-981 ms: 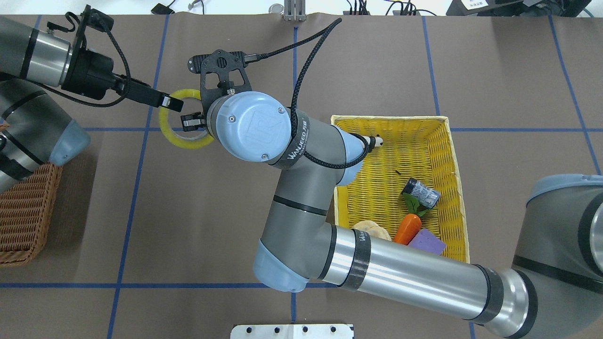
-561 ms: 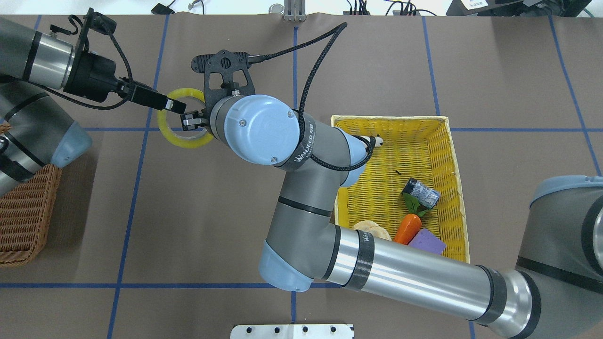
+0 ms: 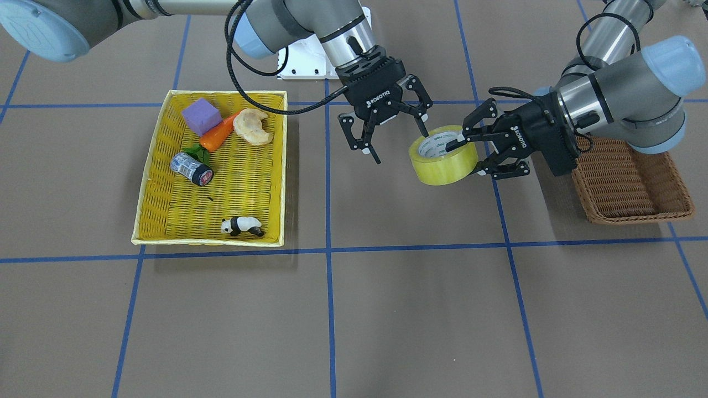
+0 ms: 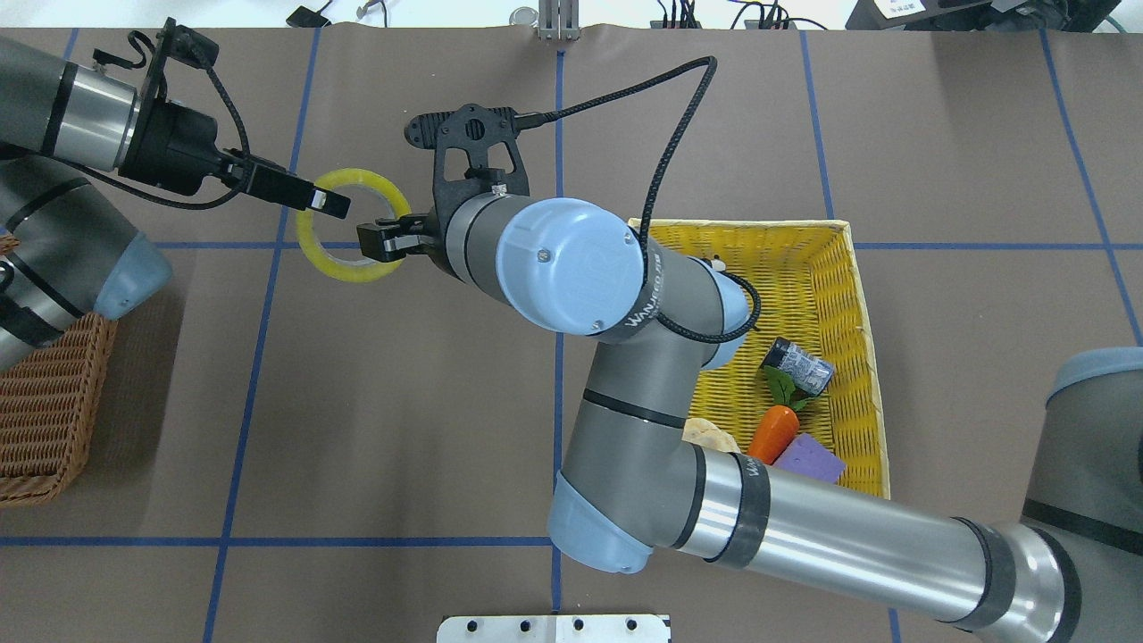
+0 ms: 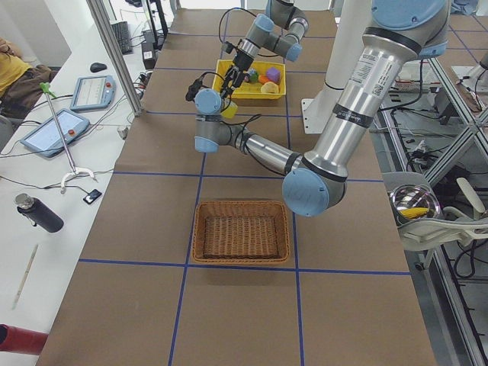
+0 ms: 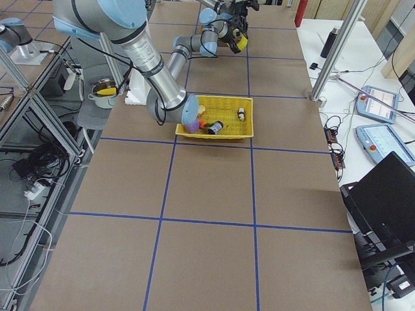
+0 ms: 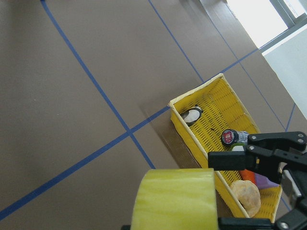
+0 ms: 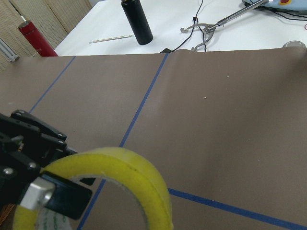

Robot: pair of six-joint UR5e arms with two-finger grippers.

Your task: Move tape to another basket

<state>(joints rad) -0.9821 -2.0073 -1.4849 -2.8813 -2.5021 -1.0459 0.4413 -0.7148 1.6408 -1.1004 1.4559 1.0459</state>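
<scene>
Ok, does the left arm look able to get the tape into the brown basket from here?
Probably yes. The left gripper is clamped on the tape, the right gripper's jaws stand open, and the basket lies close by, with nothing between it and the tape.

The flat brown paper-covered worktop (image 3: pixel 387 309) is marked into large squares by thin blue tape lines (image 3: pixel 328 309). Two containers sit flat on it, well apart. A bright yellow woven rectangular tray basket (image 3: pixel 145 182) lies on the robot's right side, its edge on the operators' side running just beside a cross line. A dark brown wicker rectangular basket with sloping sides (image 3: pixel 630 182) lies on the robot's left side, inside one grid square. A white metal plate with small holes (image 4: pixel 554 628) sits at the worktop's edge nearest the robot.
</scene>
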